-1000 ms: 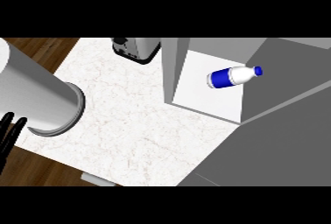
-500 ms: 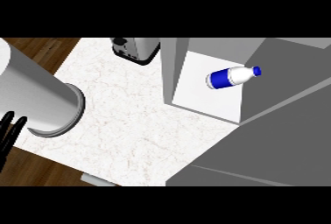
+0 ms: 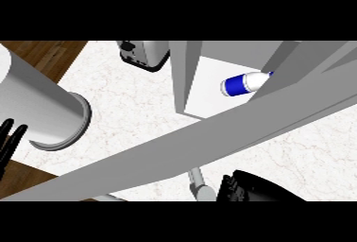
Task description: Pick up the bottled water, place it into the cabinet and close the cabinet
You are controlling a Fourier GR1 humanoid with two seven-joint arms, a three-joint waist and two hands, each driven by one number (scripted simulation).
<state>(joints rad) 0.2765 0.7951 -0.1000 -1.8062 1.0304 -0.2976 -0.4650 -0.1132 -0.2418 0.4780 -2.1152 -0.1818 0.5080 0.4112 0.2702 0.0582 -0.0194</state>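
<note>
The bottled water (image 3: 244, 84), white with a blue label and cap, lies on its side on the white shelf inside the grey cabinet (image 3: 187, 75). The cabinet door (image 3: 209, 137) cuts across the view as a long grey band from lower left to upper right and hides the bottle's cap end. My right hand (image 3: 251, 188) shows at the bottom edge just under the door, its fingers side by side next to the door's grey handle (image 3: 199, 183). At the far left edge rests my left hand (image 3: 8, 142), fingers straight and pointing up, holding nothing.
A silver toaster (image 3: 143, 53) stands at the back of the white marble counter (image 3: 132, 108), left of the cabinet. A large grey cylindrical container (image 3: 35, 104) covers the counter's left side. Brown wooden floor (image 3: 49, 52) lies beyond the counter's left edge.
The cabinet door has swung from the lower right across the middle of the view, towards the cabinet. My right hand has come into view below it. The bottle and left hand have not moved.
</note>
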